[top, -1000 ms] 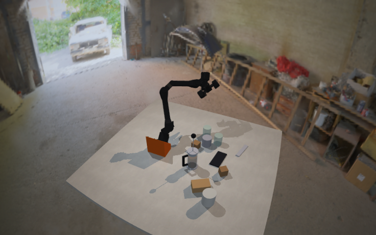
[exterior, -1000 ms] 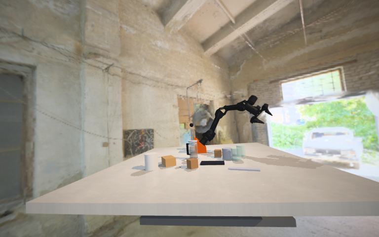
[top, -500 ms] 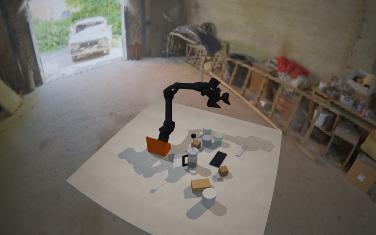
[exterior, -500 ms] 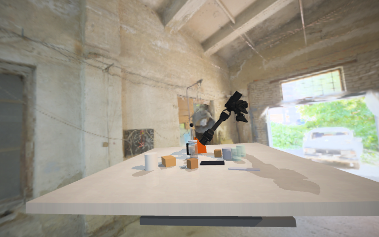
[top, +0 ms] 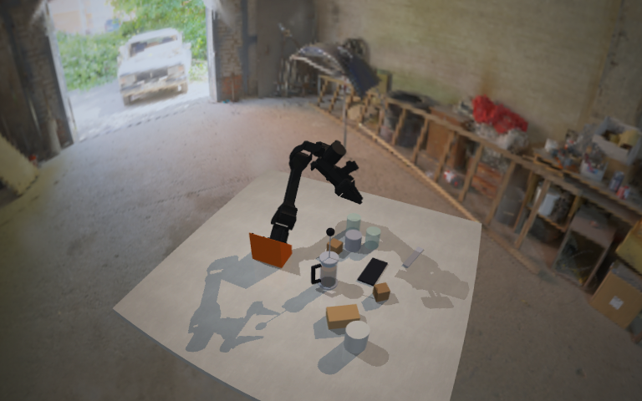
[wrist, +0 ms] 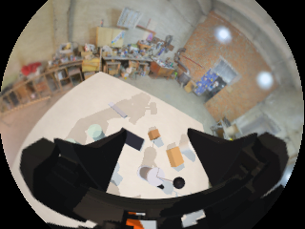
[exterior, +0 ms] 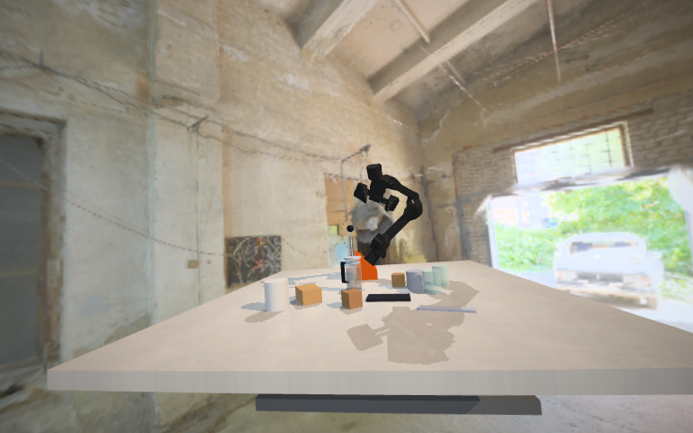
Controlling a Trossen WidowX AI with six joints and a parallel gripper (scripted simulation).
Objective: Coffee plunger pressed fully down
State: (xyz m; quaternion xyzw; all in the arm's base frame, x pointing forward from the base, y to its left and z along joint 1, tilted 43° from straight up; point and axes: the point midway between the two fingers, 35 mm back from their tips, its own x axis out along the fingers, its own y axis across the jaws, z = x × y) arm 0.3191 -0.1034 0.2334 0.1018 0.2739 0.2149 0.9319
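The clear glass coffee press with black handle (top: 327, 271) looks glossy and see-through, its black ball-topped plunger rod (top: 329, 240) thin and metallic. The pale stone-like counter (top: 226, 326) is matt and smooth. At its 6 o'clock, the tan cardboard-looking box (top: 343, 316) appears dull. The flat black slab (top: 372, 271) looks smooth.

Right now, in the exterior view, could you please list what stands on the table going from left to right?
White cylinder → tan box → small brown cube → black flat slab → grey cylinder → pale green cylinder → thin grey bar.
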